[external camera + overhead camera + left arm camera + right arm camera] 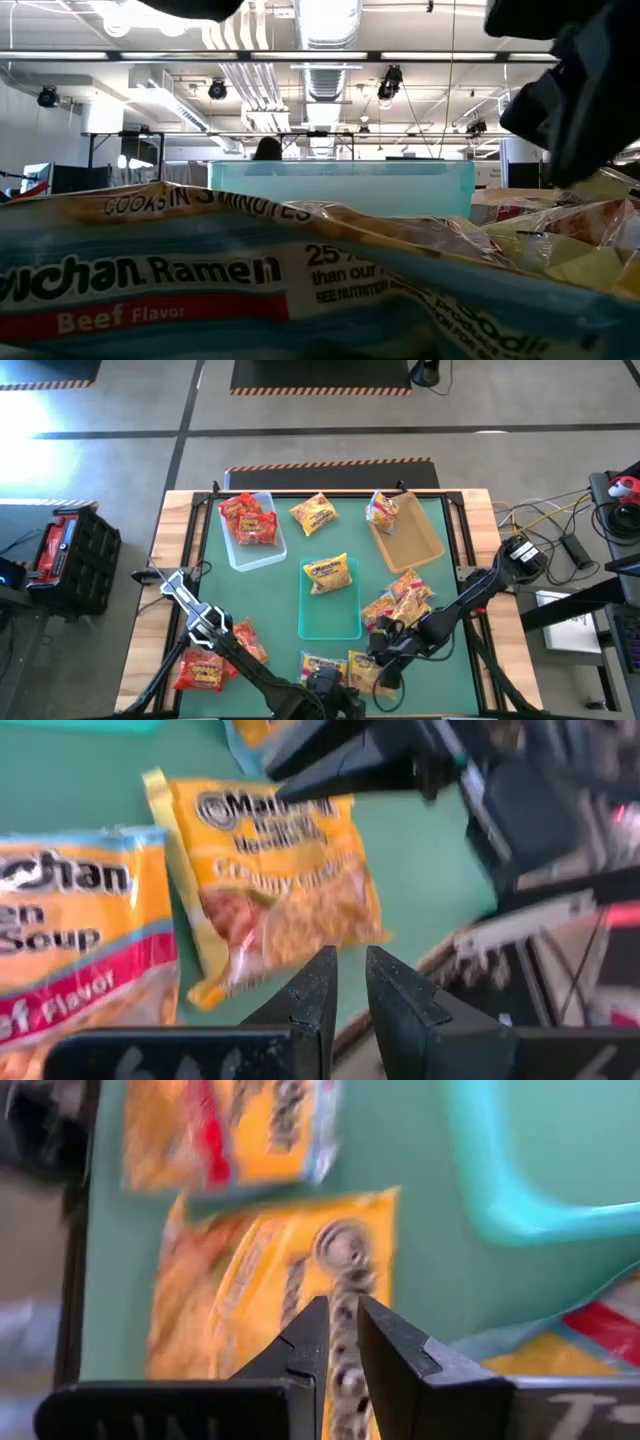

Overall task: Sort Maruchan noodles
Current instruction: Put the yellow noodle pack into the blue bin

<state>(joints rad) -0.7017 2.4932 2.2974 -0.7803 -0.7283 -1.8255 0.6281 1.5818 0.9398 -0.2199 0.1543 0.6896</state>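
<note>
On the green table [270, 585], right hand [343, 1335] pinches a yellow packet [270, 1295]'s edge, left hand [350, 982] nearly closed.

Glossy, crinkled plastic film on the Maruchan noodles [330, 574], with highlights along the folds of the yellow packet [278, 890] in the left wrist view and the beef packet [200, 285] in the low view. Matt green mat [285, 590] on the worktop, smooth, framed by pale bare wood edging [170, 560]. Translucent, smooth plastic on the teal bin [318, 622]; clear plastic on the clear bin [243, 557]; opaque matt tan plastic on the tan bin [425, 538]. Dark, matt, hard plastic-looking fingers [314, 995] on the left arm; same finish on the right arm's fingers [392, 1350], pinched on a crinkly packet seam. Grey, dull, smooth floor [300, 410].
</note>
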